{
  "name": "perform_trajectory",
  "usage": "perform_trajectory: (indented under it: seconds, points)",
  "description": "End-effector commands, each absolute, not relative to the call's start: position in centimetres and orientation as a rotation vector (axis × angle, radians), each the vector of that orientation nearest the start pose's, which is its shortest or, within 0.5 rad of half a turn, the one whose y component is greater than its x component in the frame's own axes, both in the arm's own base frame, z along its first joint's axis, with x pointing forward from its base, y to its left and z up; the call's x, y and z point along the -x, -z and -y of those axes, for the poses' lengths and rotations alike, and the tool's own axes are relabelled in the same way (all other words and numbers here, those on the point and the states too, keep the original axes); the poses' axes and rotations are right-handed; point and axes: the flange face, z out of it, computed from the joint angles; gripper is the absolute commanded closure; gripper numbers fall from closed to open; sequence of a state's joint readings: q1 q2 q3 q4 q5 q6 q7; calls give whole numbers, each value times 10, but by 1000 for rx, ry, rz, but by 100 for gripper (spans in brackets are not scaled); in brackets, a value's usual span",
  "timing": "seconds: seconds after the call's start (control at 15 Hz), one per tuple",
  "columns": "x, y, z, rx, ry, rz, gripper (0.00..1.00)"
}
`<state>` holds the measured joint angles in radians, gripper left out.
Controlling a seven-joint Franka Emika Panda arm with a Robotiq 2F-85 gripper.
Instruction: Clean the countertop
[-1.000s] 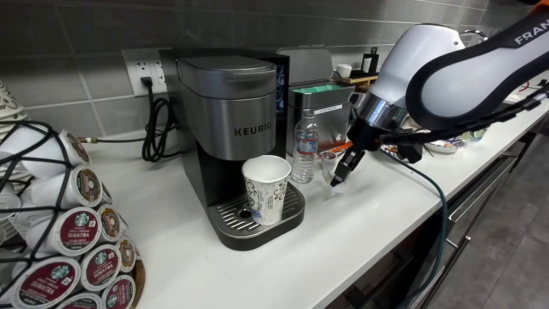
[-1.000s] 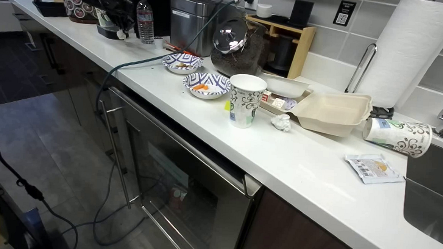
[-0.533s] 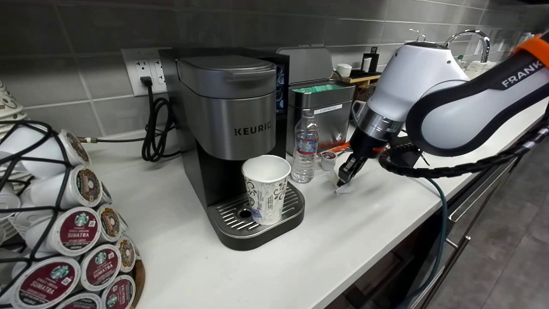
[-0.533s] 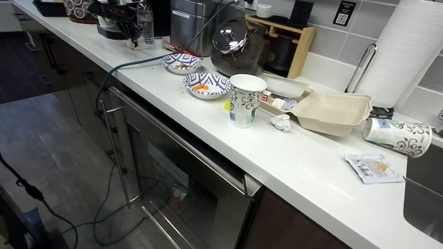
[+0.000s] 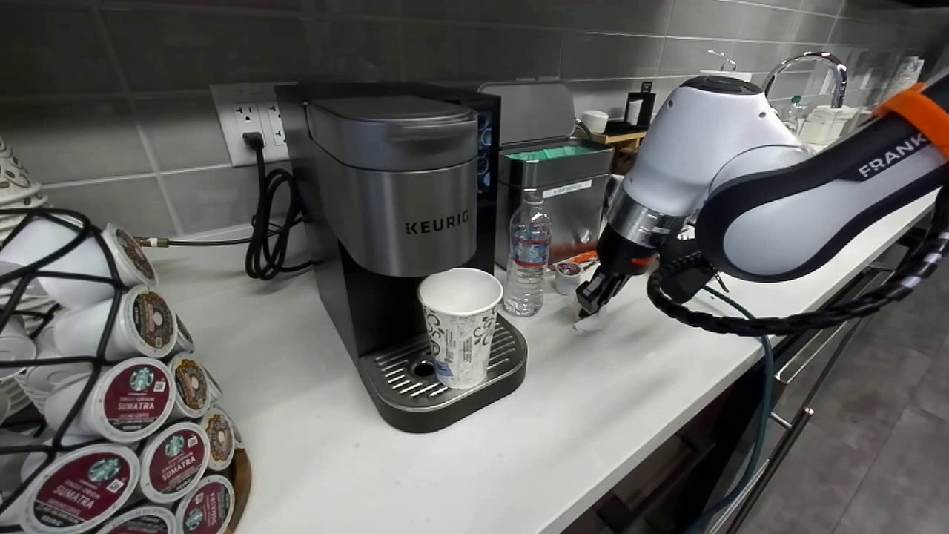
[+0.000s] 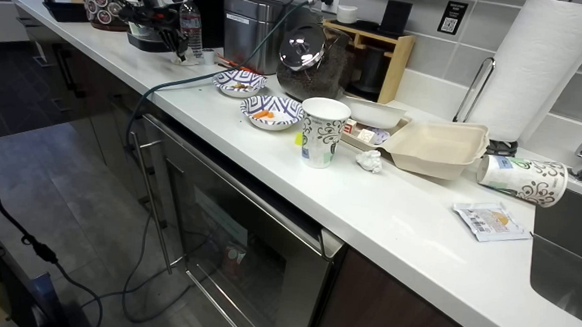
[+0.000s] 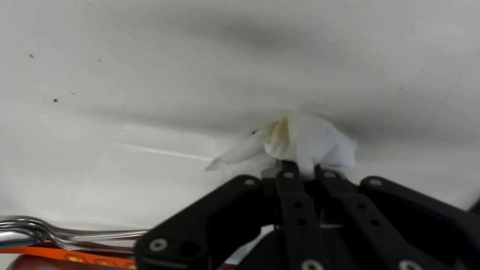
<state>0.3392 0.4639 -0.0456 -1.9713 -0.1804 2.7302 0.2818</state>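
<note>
The white countertop (image 5: 356, 475) runs lengthwise in both exterior views and also fills most of the wrist view (image 7: 168, 63). A few dark specks (image 7: 55, 100) lie on it. My gripper (image 7: 305, 168) is shut on a crumpled white paper towel (image 7: 322, 140) with a brown stain. The towel is at the countertop surface and seems to touch it. In an exterior view the gripper (image 5: 582, 310) points down beside the water bottle (image 5: 528, 256), with the towel's edge (image 5: 591, 323) below its tips. In an exterior view the gripper (image 6: 182, 53) partly hides the towel.
A coffee maker (image 5: 400, 208) holding a paper cup (image 5: 461, 330) stands beside the gripper. A coffee pod (image 5: 568, 278), steel bin (image 6: 250, 29), two bowls (image 6: 272, 113), standing cup (image 6: 324, 133), takeout box (image 6: 436, 146) and crumpled tissue (image 6: 370, 161) are along the counter. A cable (image 6: 201, 76) crosses it.
My gripper has shifted along the countertop with the paper towel, away from the coffee-pod rack, then slightly back toward the bottle side. The forearm and wrist have lowered and tilted.
</note>
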Motion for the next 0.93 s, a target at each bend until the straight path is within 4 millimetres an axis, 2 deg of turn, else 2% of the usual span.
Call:
perform_trajectory:
  seconds: [0.0,0.33,0.6,0.73,0.87]
  points:
    - [-624,-252,-170,3222,445,128,98]
    - [-628,-245,-126,3362,314,-50,98]
    - [-620,-247,-101,3456,201,-208,98]
    - [-604,-250,-89,3502,53,-273,98]
    - [-579,-252,-84,3514,-152,-263,98]
